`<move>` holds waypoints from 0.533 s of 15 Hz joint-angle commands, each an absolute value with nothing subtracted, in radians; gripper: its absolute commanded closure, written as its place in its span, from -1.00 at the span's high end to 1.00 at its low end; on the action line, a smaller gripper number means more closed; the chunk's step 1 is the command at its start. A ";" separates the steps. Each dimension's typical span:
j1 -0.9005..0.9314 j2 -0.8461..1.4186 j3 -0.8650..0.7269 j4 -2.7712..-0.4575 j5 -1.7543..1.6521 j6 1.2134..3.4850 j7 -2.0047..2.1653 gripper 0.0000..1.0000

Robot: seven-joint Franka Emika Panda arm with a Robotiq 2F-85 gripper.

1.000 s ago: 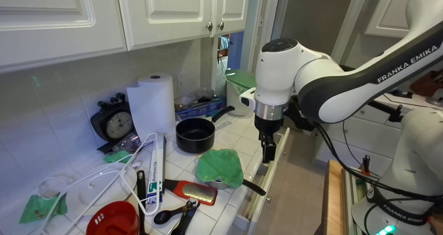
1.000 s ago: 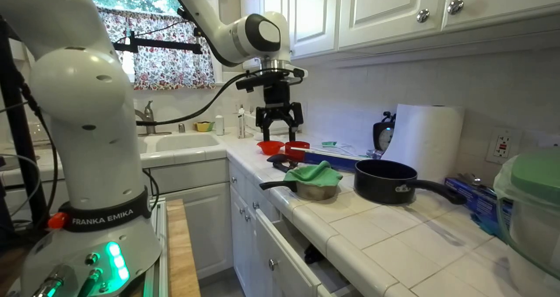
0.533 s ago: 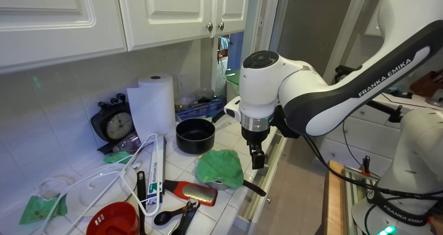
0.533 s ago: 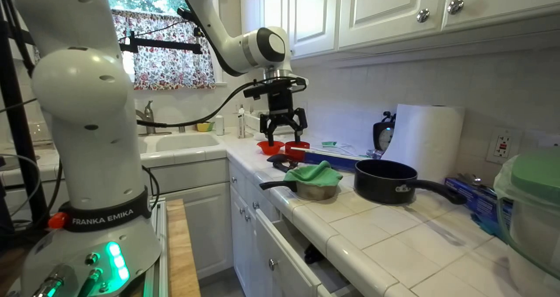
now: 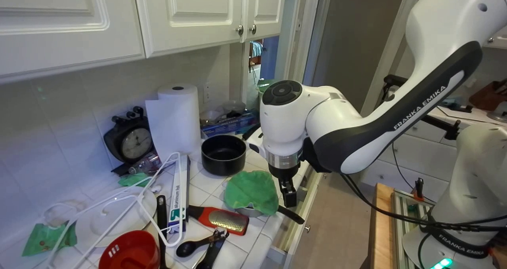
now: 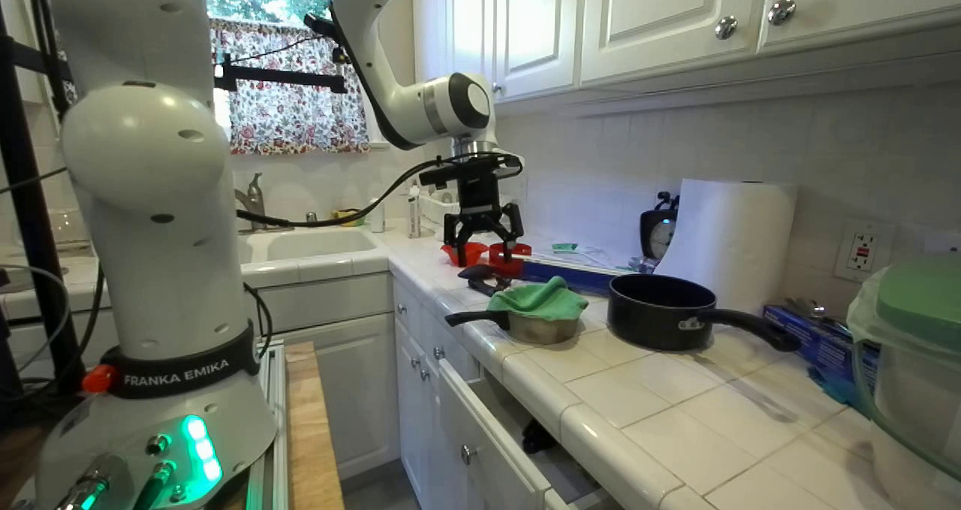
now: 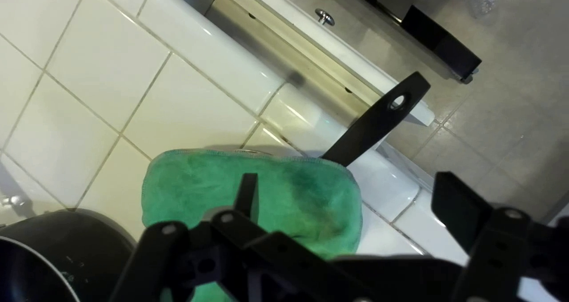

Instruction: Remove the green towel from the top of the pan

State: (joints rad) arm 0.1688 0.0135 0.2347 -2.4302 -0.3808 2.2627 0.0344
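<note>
1 green towel [image 5: 252, 191] drapes over the pan [image 6: 543, 330] near the parted jaws.

The pan [image 6: 542, 331] is silvery grey with a tan cast, its handle [image 7: 375, 119] black. On the pan, the towel [image 5: 252, 191] is green, mottled in the wrist view with dark and brownish patches. Beside the pan, the pot [image 5: 223, 166] is black and the grater [image 5: 223, 220] red, with a silvery face. Under the pan, the worktop [image 6: 623, 393] is white tile, squared off by grey-brown lines. Near the pan, the end effector [image 6: 484, 256] is plain black. Farther from the pan, the foil box [image 5: 176, 199] shows white, blue and green; the bowl [image 5: 130, 241] is bright red. Well apart from the pan, the curtain [image 6: 293, 108] carries a red and blue floral pattern on white.
</note>
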 commanded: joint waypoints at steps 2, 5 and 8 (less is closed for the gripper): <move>0.195 0.102 0.223 -2.382 -0.434 2.273 0.052 1.00; 0.209 0.147 0.217 -2.363 -0.492 2.269 0.066 1.00; 0.224 0.183 0.210 -2.348 -0.532 2.274 0.094 1.00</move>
State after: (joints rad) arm 0.1953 0.1291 0.2281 -2.3826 -0.4712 2.2672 0.0454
